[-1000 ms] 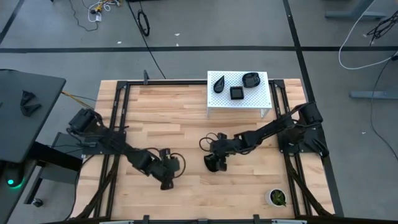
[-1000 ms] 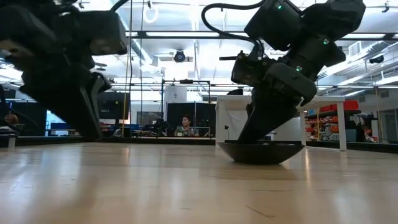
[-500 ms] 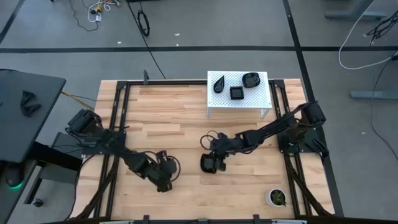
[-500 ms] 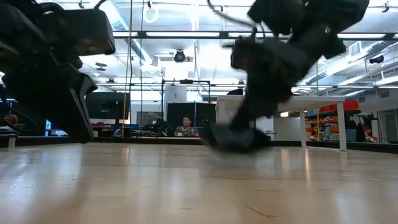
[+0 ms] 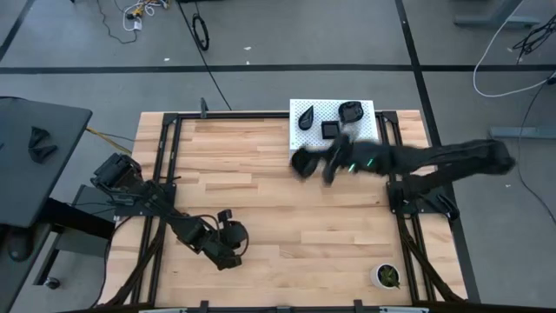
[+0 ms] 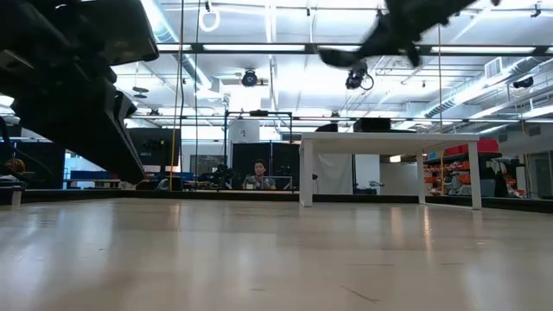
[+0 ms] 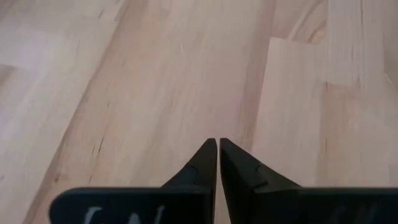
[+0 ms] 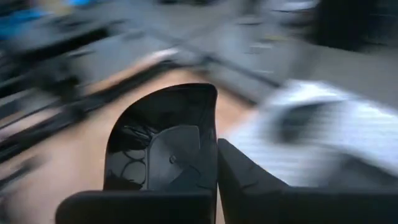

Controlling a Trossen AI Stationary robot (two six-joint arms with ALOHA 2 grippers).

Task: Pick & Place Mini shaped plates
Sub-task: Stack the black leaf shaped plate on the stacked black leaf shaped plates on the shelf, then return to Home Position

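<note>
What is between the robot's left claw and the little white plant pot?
Only bare wood. In the high view, nothing sits on the table between the left gripper and the white plant pot.

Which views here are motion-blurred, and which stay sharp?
High view: the right arm and its end effector smear beside the white perforated stand. Right wrist view: background streaked, yet the held glossy black plate is crisp. Low view: overhead arm blurred. Left wrist view: sharp wooden table.
</note>
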